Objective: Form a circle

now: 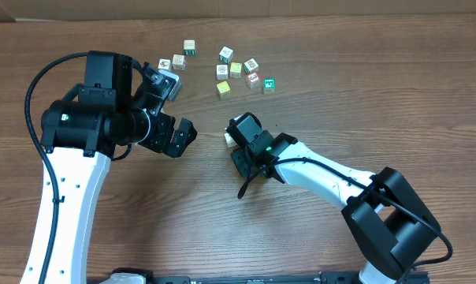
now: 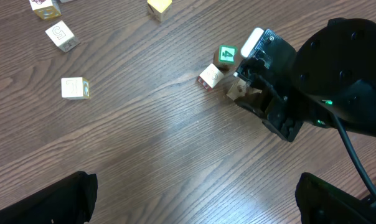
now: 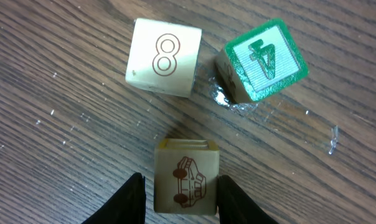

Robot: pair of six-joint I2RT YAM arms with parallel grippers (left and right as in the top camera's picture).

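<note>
We see the right gripper (image 3: 182,190) low over the worktop (image 1: 128,237), its jaws partly open with one finger on each side of the car cube (image 3: 185,177), a pale cube with a brown car drawn on its top face. The cube sits flat on the wood. A sliver of worktop shows between it and one finger. At the other finger we cannot tell whether there is contact. The gripper has nothing lifted.

Just beyond the car cube stand two more. The 8 cube (image 3: 164,57) is whitish with a brown figure eight. The green 4 cube (image 3: 266,60) has a green-framed top face bearing a 4 and is turned at an angle. These two are just beside each other with a narrow gap between them, and the car cube stands a little apart from both. Together the three make an open triangle near the middle of the worktop, not a closed ring. From overhead the right arm covers most of this group.

The left gripper (image 2: 194,196) hangs off to the left of the group, jaws spread wide and empty.

Toward the far edge lie loose cubes, among them a yellow cube (image 1: 224,87), a red-faced cube (image 1: 253,79) and a green-faced cube (image 1: 269,84)
</note>
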